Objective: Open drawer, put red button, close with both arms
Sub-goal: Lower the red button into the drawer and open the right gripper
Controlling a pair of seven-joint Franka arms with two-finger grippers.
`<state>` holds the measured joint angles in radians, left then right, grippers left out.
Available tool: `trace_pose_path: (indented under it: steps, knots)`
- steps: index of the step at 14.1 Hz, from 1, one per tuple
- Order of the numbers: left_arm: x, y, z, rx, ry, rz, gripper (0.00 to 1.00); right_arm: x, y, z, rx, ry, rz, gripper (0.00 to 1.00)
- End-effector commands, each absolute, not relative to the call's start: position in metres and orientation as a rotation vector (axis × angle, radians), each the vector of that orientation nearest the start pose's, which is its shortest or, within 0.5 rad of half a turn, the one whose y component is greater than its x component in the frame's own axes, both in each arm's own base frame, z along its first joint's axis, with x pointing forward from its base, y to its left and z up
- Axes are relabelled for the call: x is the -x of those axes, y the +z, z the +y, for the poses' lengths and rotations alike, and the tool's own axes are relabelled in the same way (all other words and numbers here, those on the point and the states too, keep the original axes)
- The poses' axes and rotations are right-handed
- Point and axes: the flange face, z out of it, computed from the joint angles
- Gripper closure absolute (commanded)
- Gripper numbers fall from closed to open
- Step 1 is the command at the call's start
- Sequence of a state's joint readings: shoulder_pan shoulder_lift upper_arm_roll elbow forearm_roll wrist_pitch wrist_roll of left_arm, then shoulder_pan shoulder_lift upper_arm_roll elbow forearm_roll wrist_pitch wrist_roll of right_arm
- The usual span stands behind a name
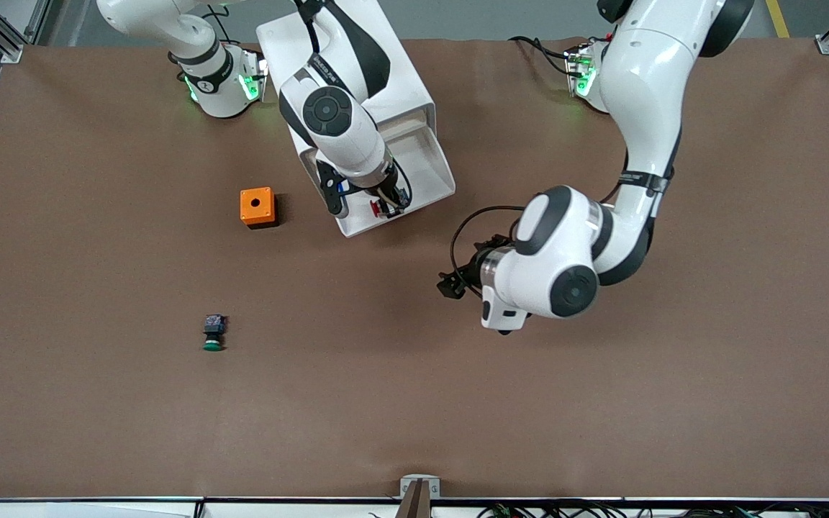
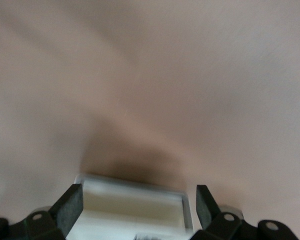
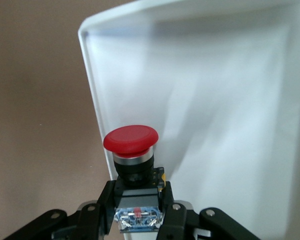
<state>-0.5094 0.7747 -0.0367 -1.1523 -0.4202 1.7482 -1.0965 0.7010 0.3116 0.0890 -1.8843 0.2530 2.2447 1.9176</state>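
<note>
1. Nearest the front camera, a green-capped button (image 1: pixel 213 333) is seen lying on the brown table (image 1: pixel 601 403), toward the right arm's end.
2. Farther up, the left gripper (image 1: pixel 450 282) is held high over bare table, well apart from the drawer and nearer the front camera than it. In the left wrist view its fingers (image 2: pixel 70 206) are spread wide with nothing between them, and a white drawer corner (image 2: pixel 135 202) is framed in the gap.
3. An orange box (image 1: pixel 257 207) with a round hole in its top is set on the table, beside the drawer on the side of the right arm's end.
4. The drawer (image 1: pixel 432 176) is pulled out of the white cabinet (image 1: pixel 400 86), its tray open upward.
5. The right gripper (image 1: pixel 384 207) is positioned over the front edge of the drawer. Its fingers (image 3: pixel 174 210) are clamped on the blocky body of the red button (image 3: pixel 131 139), whose red cap is seen above the drawer's rim (image 3: pixel 92 95) in the right wrist view.
6. Both arm bases are mounted along the table's top edge in the front view.
</note>
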Motion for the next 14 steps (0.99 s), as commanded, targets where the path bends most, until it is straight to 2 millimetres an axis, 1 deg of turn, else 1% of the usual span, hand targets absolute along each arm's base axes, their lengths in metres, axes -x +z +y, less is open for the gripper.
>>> trace_pose_path:
  steps: [1, 2, 3, 4, 5, 6, 7, 8, 10, 11, 12, 14]
  knots:
    - [-0.61, 0.334, -0.429, 3.101, 0.412, -0.931, 0.01, -0.432, 0.358, 0.441, 2.401, 0.325, 1.839, 0.33]
    - [-0.603, 0.331, -0.44, 3.092, 0.319, -0.862, 0.01, -0.43, 0.359, 0.443, 2.416, 0.323, 1.833, 0.0]
    - [-0.597, 0.33, -0.449, 3.081, 0.226, -0.789, 0.01, -0.43, 0.363, 0.443, 2.427, 0.327, 1.828, 0.0]
    - [-0.594, 0.329, -0.454, 3.064, 0.151, -0.732, 0.01, -0.432, 0.371, 0.443, 2.427, 0.33, 1.825, 0.0]
    - [-0.588, 0.327, -0.46, 3.056, 0.121, -0.693, 0.01, -0.439, 0.38, 0.438, 2.422, 0.335, 1.839, 0.0]
    - [-0.587, 0.326, -0.463, 3.055, 0.114, -0.682, 0.01, -0.449, 0.39, 0.43, 2.421, 0.332, 1.848, 0.0]
    - [-0.586, 0.322, -0.463, 3.051, 0.112, -0.679, 0.01, -0.469, 0.4, 0.411, 2.404, 0.328, 1.857, 0.0]
    - [-0.585, 0.321, -0.465, 3.052, 0.114, -0.675, 0.01, -0.486, 0.412, 0.391, 2.398, 0.316, 1.824, 0.0]
    - [-0.585, 0.323, -0.467, 3.063, 0.106, -0.674, 0.01, -0.506, 0.43, 0.36, 2.469, 0.272, 1.653, 0.0]
    - [-0.585, 0.325, -0.469, 3.075, 0.091, -0.675, 0.01, -0.516, 0.433, 0.343, 2.511, 0.264, 1.583, 0.0]
    - [-0.58, 0.321, -0.47, 3.068, 0.101, -0.666, 0.01, -0.532, 0.439, 0.313, 2.545, 0.268, 1.539, 0.0]
    - [-0.566, 0.316, -0.482, 3.064, 0.117, -0.63, 0.01, -0.554, 0.449, 0.265, 2.644, 0.301, 1.39, 0.0]
